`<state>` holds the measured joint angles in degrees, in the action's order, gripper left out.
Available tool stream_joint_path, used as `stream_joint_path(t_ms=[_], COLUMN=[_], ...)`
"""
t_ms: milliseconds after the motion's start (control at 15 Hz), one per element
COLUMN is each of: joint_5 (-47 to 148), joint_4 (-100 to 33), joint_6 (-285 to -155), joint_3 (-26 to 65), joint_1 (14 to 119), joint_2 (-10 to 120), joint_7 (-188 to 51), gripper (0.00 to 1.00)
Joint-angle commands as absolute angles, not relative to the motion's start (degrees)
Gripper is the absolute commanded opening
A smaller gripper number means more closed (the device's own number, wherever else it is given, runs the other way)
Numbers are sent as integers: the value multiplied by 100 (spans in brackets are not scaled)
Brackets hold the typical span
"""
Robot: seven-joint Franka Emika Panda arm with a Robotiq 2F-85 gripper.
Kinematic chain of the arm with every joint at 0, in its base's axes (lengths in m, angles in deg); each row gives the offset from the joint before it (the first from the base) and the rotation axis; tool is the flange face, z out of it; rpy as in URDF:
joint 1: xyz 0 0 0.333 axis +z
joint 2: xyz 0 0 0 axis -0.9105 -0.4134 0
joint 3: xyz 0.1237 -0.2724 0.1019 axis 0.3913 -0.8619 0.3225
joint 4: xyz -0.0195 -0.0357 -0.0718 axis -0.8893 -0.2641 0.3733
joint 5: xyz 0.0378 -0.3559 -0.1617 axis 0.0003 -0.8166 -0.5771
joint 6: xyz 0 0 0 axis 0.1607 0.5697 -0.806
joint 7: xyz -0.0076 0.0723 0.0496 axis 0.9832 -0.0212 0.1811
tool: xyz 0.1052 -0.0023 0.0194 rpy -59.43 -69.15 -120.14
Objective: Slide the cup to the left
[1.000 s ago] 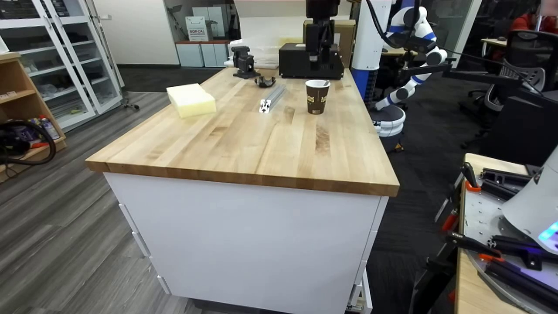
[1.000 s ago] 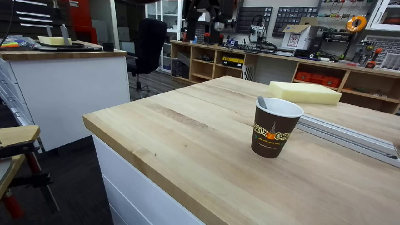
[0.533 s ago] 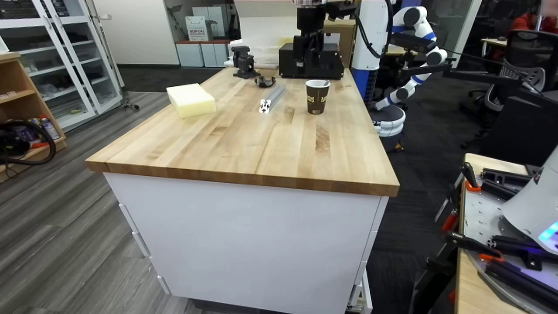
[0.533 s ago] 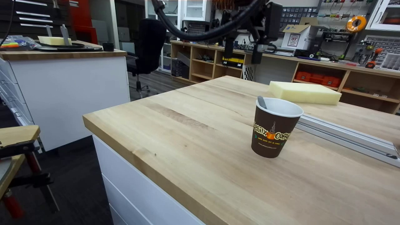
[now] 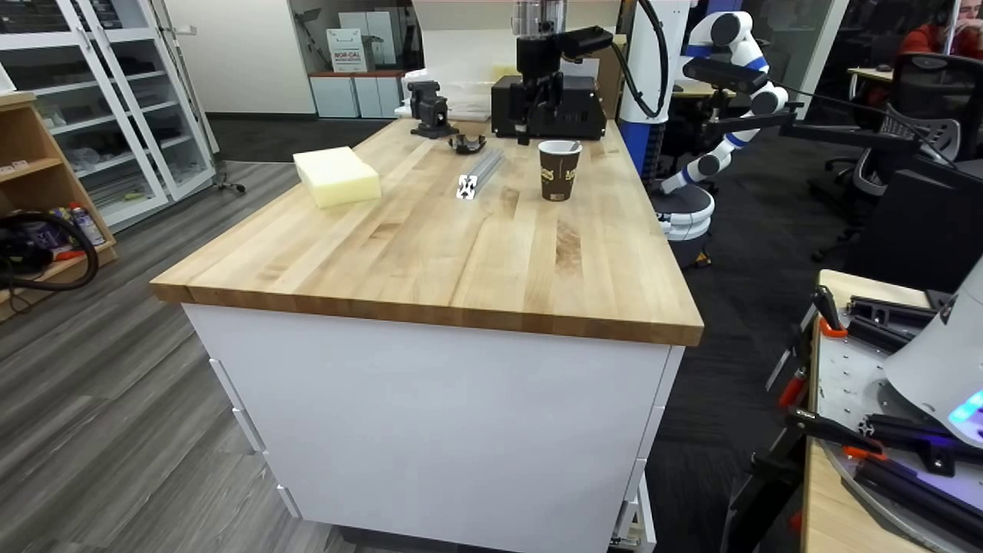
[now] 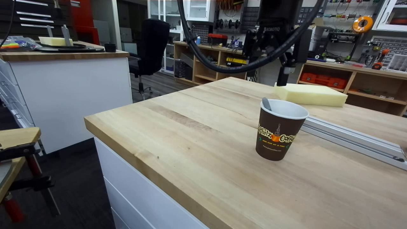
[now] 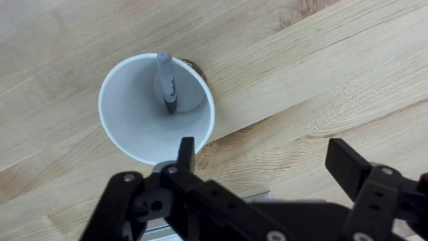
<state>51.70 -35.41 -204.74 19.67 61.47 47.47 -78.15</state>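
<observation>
Gripper (image 7: 262,154) (black, two-finger) dropped lower, fingers (image 7: 348,169) wide; dark brown white-rimmed paper cup (image 6: 279,133) hasn't budged, so slide's likely next.

Black pincer (image 7: 263,155) pointing down, spread wide, two fingers (image 7: 346,167) well apart, wrist (image 5: 540,20) above

Gripper (image 7: 264,155) was black, marked ROBOTIQ in pale letters; fingers (image 7: 345,167) had silver screws (image 7: 387,171); cable (image 6: 237,68) was thick, black.
</observation>
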Motion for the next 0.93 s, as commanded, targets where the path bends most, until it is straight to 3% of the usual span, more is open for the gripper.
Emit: stream_joint_path(t_ms=[0, 267, 333, 467, 867], joint_5=[5103, 5148, 5162, 5168, 5153], joint_4=[-3329, -3352, -3360, -3369, -3403], joint_6=[-20605, -20655, -20651, -20655, -20672], joint_3=[1918, 1876, 1876, 1881, 1893], joint_1=[6103, 6074, 6065, 6072, 6122], joint_2=[4447, 4265, 4235, 4197, 4223], joint_7=[-7680, -7538, -7513, -7453, -7318], gripper=[100, 100, 75, 67, 27])
